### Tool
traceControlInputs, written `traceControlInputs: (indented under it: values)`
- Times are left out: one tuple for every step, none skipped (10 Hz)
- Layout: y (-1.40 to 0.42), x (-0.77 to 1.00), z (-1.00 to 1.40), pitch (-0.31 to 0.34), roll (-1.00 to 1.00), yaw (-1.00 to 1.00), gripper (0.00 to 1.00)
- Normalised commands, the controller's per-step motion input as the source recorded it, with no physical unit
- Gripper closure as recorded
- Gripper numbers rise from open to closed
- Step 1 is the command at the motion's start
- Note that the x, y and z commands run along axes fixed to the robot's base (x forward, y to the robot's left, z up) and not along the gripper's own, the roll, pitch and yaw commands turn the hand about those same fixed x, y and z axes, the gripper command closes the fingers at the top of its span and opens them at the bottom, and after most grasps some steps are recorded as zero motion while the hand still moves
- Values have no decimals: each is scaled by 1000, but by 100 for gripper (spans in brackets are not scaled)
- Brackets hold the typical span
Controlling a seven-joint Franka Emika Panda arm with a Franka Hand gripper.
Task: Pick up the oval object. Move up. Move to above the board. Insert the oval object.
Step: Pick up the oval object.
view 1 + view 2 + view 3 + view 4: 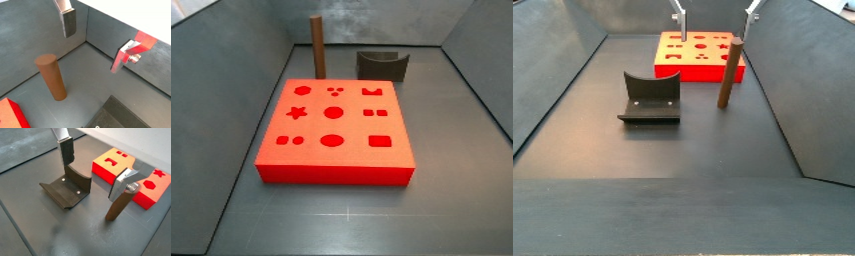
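Observation:
The oval object (727,75) is a slim brown peg standing upright on the dark floor, just beside the near edge of the red board (700,55). It also shows in both wrist views (51,77) (118,203) and in a side view (317,45). The board (338,130) lies flat with its many shaped holes facing up. My gripper (716,14) hangs open and empty above the peg's top. In both wrist views the gripper (91,52) (90,182) shows spread silver fingers (67,153), and the peg stands low next to one of them.
The dark fixture (651,98) stands on the floor beside the board and the peg; it also shows in other views (67,190) (382,65). Grey walls (553,80) enclose the floor on all sides.

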Motion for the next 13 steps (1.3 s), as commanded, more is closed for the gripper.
traceControlInputs:
  values:
    - [-46,-389,-203,-10,1,-186,0]
    - [-500,-334,-349,54,60,-469,0]
    - [-454,-131,-389,77,51,-637,0]
    - [-417,-34,-271,134,66,-711,0]
    - [-426,-14,-260,161,49,-703,0]
    - [-483,0,-200,189,11,-646,0]
    - [-420,-283,-189,50,13,-526,0]
    - [-471,-491,-171,44,76,-377,0]
    - [-374,-534,-277,0,30,-46,0]
    - [0,-17,-43,-17,-14,43,0]
    - [29,0,0,16,0,0,0]
    - [511,0,97,0,-146,3,0]
    - [-11,0,-6,0,7,0,0]
